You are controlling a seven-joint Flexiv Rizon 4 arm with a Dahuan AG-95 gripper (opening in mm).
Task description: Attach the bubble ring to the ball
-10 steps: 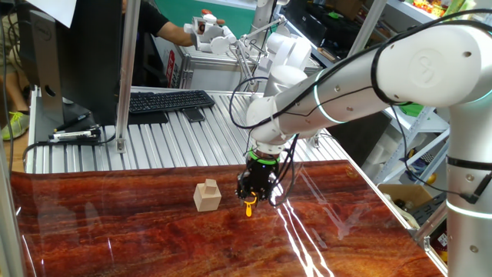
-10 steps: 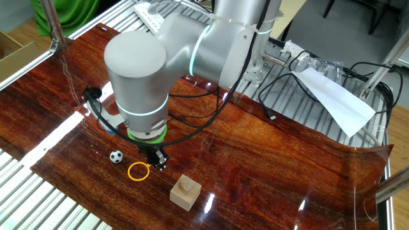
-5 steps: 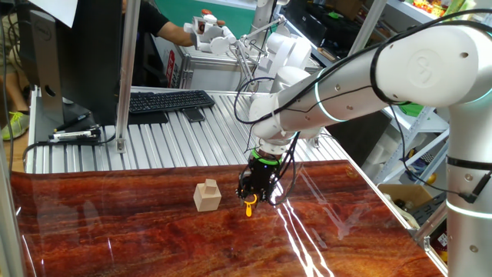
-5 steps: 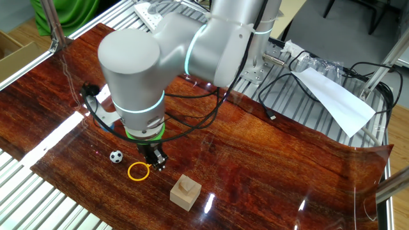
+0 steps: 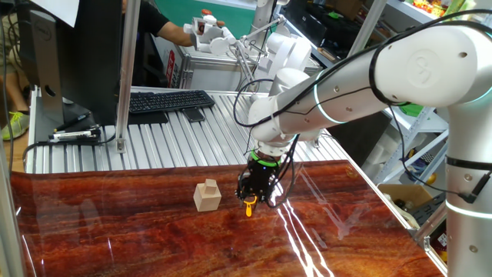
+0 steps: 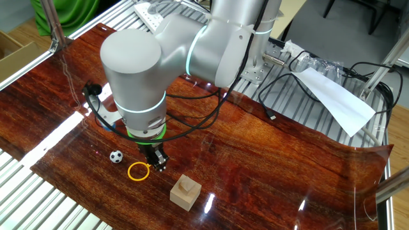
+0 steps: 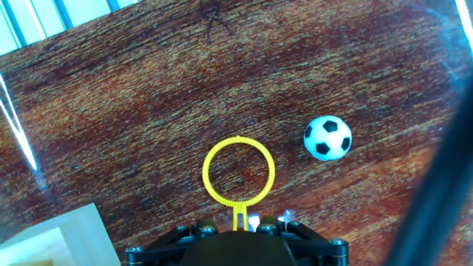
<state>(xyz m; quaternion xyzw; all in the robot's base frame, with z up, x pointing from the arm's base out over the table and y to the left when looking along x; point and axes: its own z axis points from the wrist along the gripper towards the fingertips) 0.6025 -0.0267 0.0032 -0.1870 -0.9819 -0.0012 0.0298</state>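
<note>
The claw (image 6: 155, 163) pointed down over the dark wooden worktop (image 6: 255, 160), closed on the short stem of the bubble ring (image 6: 138, 170). The other fixed view showed the yellow loop held flat, just above or on the worktop; which of the two could not be told. The ball (image 6: 115, 156), a small black-and-white one, lay near the loop but apart from it. A pale wooden block (image 6: 185, 192) sat on the far side of the claw from the ball.

In the hand view the bubble ring (image 7: 239, 171) appeared as a full circle with the wood grain visible through it, its stem disappearing between the black fingers (image 7: 188, 240) at the bottom edge. The ball (image 7: 327, 137) lay just beside the loop, with a clear gap between them, and a corner of the block (image 7: 59, 240) showed at the lower left.

One fixed view hid the ball entirely; there only a short yellow piece of the ring (image 5: 248, 205) hung below the claw (image 5: 257, 197), with the block (image 5: 207, 195) close by.
</note>
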